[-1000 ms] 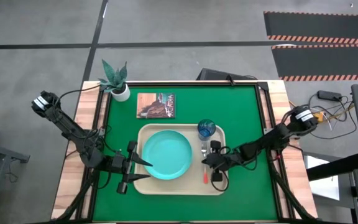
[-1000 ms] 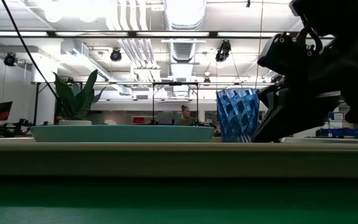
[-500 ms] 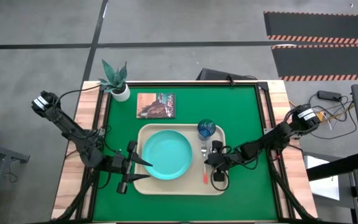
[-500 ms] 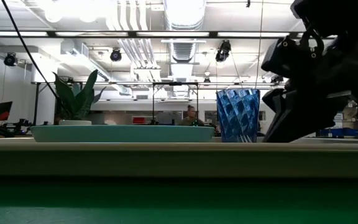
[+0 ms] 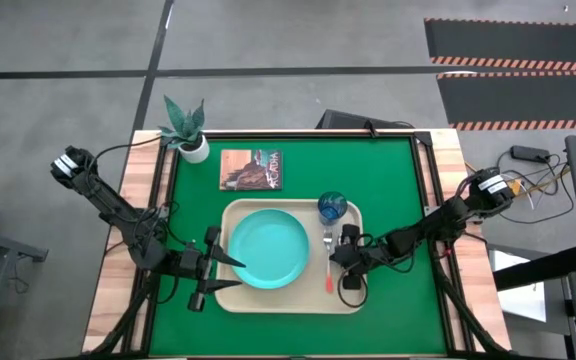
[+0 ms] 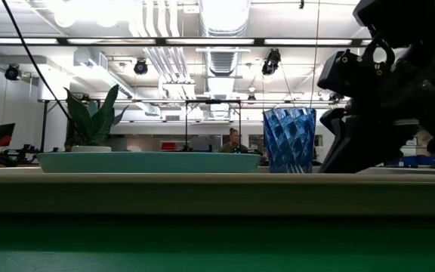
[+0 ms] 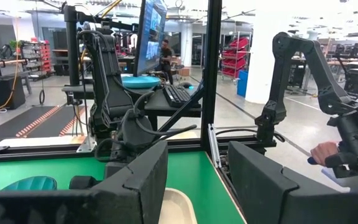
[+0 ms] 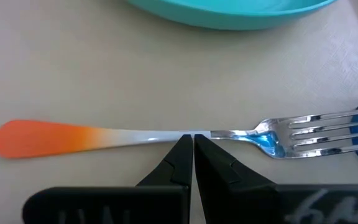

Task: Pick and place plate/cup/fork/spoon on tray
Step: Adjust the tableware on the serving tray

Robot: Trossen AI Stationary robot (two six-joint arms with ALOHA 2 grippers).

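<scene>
The beige tray (image 5: 290, 300) lies mid-table. On it are the turquoise plate (image 5: 268, 248), the blue cup (image 5: 332, 207) at its far right corner, and the fork (image 5: 328, 268), flat, with its orange handle toward the near edge. My right gripper (image 5: 340, 262) is shut, low over the tray's right side; in the right wrist view its tips (image 8: 193, 142) stand right at the fork's silver shaft (image 8: 166, 134). My left gripper (image 5: 214, 266) is open and empty at the tray's left rim. The spoon does not show. My right gripper's shut fingertips (image 8: 182, 155) stand at the middle of the fork's shaft (image 8: 194, 132), between handle and tines. They come at a slant from the table's right side, across the fork. I cannot tell whether they touch it. The fork lies flat on the tray.
A white pot with a green plant (image 5: 190, 140) stands at the far left corner, and a brown picture card (image 5: 252, 169) lies behind the tray. Green table surface (image 5: 398, 200) lies open on the right and along the near edge.
My right gripper has drawn back a little toward the table's right edge, away from the fork, staying low. The fork, plate and cup have stayed where they were.
</scene>
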